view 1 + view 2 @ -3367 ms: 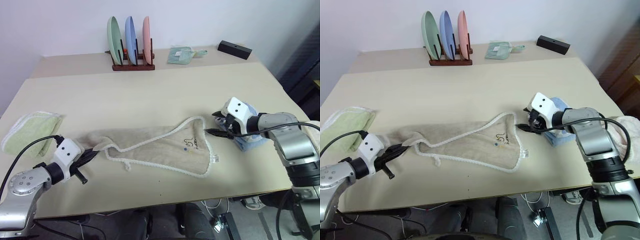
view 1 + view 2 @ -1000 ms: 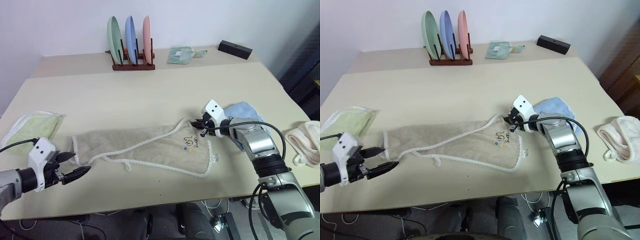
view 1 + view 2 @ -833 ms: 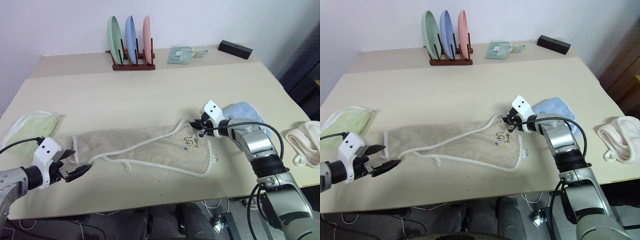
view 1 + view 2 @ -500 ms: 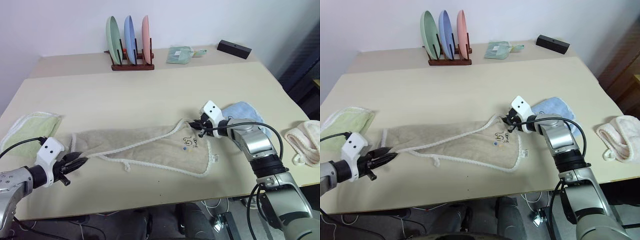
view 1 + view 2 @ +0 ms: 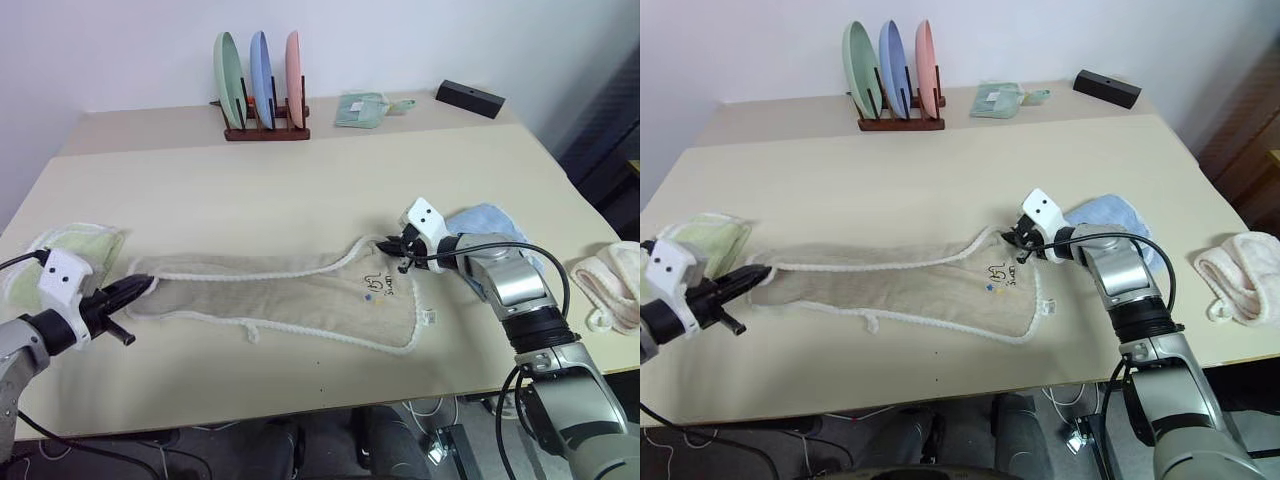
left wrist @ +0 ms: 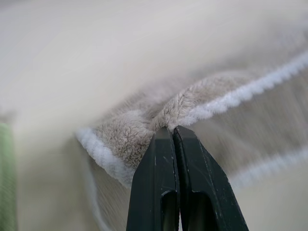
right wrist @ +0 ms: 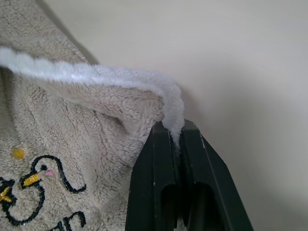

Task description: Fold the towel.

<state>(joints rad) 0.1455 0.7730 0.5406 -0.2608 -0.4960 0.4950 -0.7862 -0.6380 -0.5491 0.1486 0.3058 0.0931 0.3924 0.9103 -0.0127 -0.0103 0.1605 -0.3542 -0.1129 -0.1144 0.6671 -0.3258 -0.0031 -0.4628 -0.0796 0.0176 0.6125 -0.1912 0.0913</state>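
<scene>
Left gripper is clamped on the left corner of the towel; wrist view shows both fingers pinched together on the terry just inside the white corded edging. Right gripper is pinched on the towel's far right corner, edging caught between its fingers, the dark printed mark just beside them.

Towel lies stretched left to right across the front half of the worktop, wide end with the mark on the right, a small loop on the near edge.

Around it: light green folded towel just behind the left gripper, light blue cloth right behind the right gripper and partly hidden by that arm, pink-white cloth at the right edge. Well apart at the back: wooden rack with green, blue and pink plates upright, a small green cloth, a black box. Nothing lies on top of the towel.

Left arm comes in low from the near-left, gripper nearly level, pointing right. Right forearm angles in from the near-right, gripper pointing left and slightly down.

Versus a second ago: left gripper was open short of the corner; it has since closed on it and pulled it up and to the left, taking the slack out of that end. Right gripper unchanged.
</scene>
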